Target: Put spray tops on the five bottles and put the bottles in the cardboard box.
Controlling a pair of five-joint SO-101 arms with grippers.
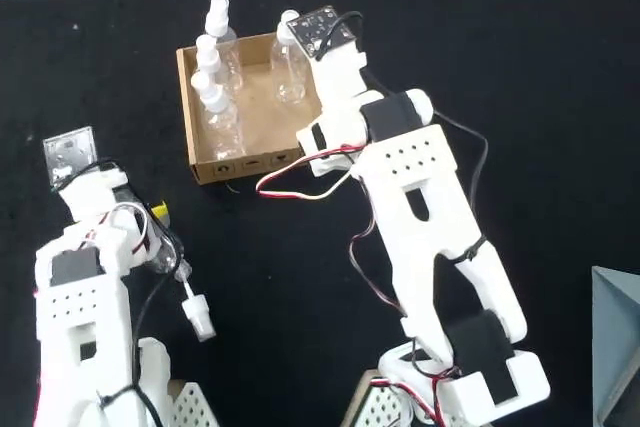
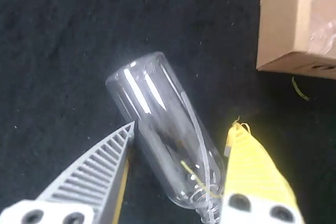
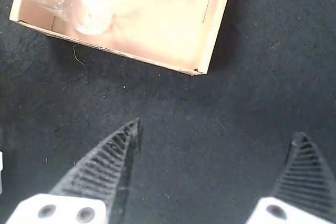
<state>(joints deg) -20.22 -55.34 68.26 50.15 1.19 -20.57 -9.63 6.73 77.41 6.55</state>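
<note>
The left claw (image 2: 185, 126) is part open around a clear plastic bottle (image 2: 157, 114), which lies on its side on the black desk (image 2: 63, 35). A white spray top (image 1: 200, 315) sits just beyond its neck, with a thin tube inside the bottle. The right claw (image 3: 215, 129) is released wide above the desk, just beside the brown cardboard box (image 1: 245, 162), where four capped clear bottles (image 1: 205, 87) stand

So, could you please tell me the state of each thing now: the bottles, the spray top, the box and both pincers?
Four capped bottles: upright in the box, spray tops on.
Fifth bottle: on its side, uncapped.
Spray top: off the neck, tube seemingly inside the fifth bottle.
Cardboard box: open, holding four bottles.
Left pincer: part open around the fifth bottle.
Right pincer: open, empty, beside the box.
</note>
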